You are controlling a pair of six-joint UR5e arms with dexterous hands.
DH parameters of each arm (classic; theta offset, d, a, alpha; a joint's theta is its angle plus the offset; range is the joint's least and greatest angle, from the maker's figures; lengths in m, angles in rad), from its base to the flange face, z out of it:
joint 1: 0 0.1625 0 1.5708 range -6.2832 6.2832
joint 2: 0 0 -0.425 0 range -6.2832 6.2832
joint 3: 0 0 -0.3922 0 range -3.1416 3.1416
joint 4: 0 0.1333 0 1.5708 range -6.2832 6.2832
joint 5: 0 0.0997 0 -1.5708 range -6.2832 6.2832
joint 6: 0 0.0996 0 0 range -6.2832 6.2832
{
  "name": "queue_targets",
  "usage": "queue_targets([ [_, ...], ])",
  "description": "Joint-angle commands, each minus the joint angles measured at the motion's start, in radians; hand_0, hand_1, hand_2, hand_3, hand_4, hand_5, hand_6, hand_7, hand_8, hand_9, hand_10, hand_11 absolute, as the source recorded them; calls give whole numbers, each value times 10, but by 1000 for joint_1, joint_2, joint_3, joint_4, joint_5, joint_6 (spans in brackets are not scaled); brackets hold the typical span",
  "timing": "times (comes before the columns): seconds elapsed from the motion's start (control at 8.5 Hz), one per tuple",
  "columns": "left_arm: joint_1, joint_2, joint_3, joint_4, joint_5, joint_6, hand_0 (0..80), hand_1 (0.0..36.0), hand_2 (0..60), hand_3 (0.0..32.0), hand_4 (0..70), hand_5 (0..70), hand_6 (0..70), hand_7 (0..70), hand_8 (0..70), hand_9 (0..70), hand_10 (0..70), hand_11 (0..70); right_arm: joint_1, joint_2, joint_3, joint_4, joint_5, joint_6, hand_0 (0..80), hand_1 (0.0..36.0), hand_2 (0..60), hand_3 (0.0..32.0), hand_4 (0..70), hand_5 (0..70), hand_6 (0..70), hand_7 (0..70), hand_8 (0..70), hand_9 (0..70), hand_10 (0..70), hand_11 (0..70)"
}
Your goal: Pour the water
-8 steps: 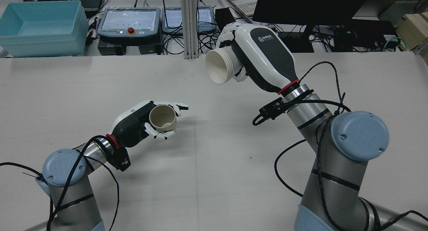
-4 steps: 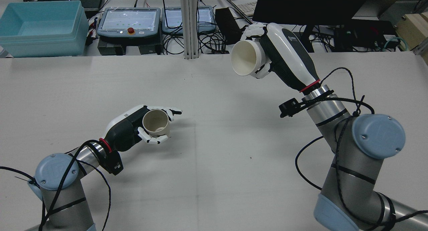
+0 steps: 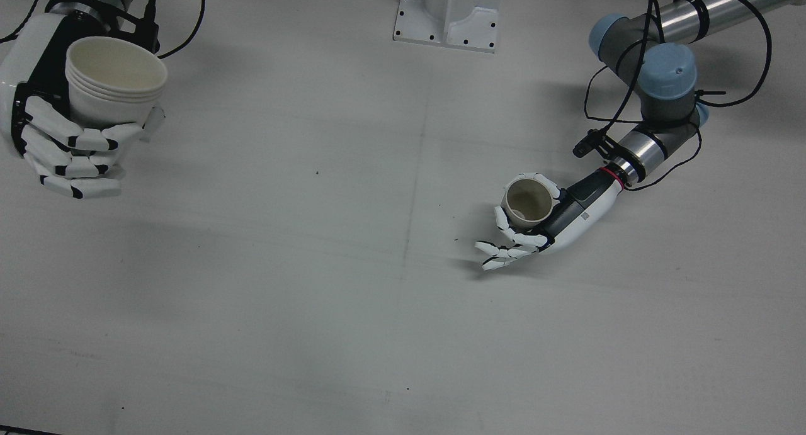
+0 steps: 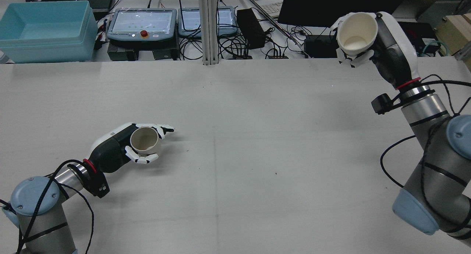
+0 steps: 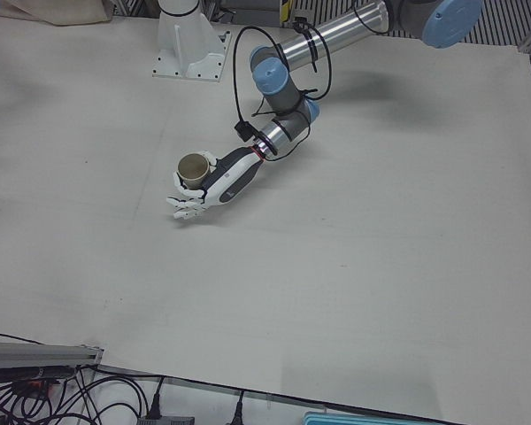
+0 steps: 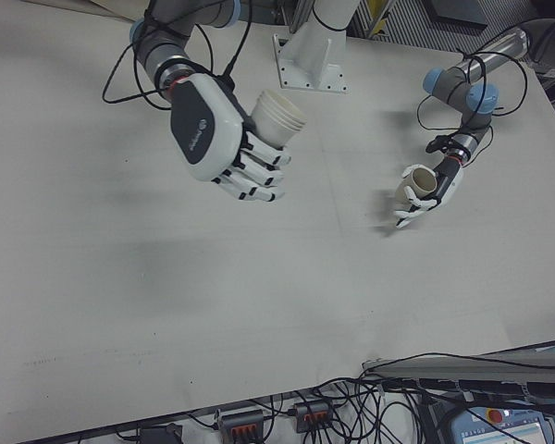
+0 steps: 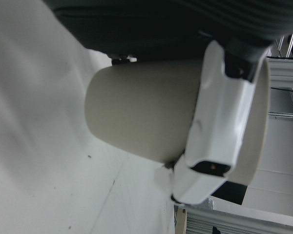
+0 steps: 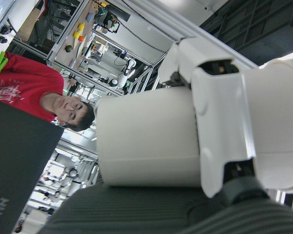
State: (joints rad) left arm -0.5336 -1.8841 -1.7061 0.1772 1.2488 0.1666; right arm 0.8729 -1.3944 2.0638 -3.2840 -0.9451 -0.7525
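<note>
A: Holding both cups, which step is this?

B: Post-pour, I'd say. My left hand (image 4: 121, 145) is clamped on the beige cup (image 4: 144, 140), low over the counter (image 4: 235, 143) around 8 o'clock in the rear view. My right hand (image 4: 382, 44) is wrapped round the white cup (image 4: 356, 35), lifted at 2 o'clock, well apart. Next I'd carry it further away and set it down.

A: Any water?

B: Can't tell, both insides look dry.

Right hand (image 3: 44, 107) cut by the front view's left edge, contents of the beige cup (image 4: 144, 140) indiscernible, white cup's (image 8: 146, 139) mouth plainly visible.
</note>
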Motion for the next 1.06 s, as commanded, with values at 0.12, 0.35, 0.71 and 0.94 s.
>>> queue_targets([
  [0.12,-101,132,74,-136,-5,-24,800,360,600,0,700,700,272,240,134,113,66,119,188,-219,-293,146,-52,535,800,360,600,0,421,473,464,538,357,471,477,700],
  [0.35,-182,138,82,-148,0,-21,793,360,600,0,700,700,273,240,133,113,65,116,228,-233,-547,367,-101,545,800,360,600,0,473,491,482,553,373,488,478,700],
  [0.71,-261,201,97,-178,1,-19,766,360,600,0,700,700,278,241,134,113,65,115,233,-178,-823,447,-98,547,800,360,600,0,418,445,466,533,400,522,508,700],
  [0.94,-295,259,154,-251,0,-21,791,360,600,0,700,700,279,242,136,115,66,117,232,-111,-916,472,-100,547,800,360,600,0,397,432,452,520,392,514,499,700],
])
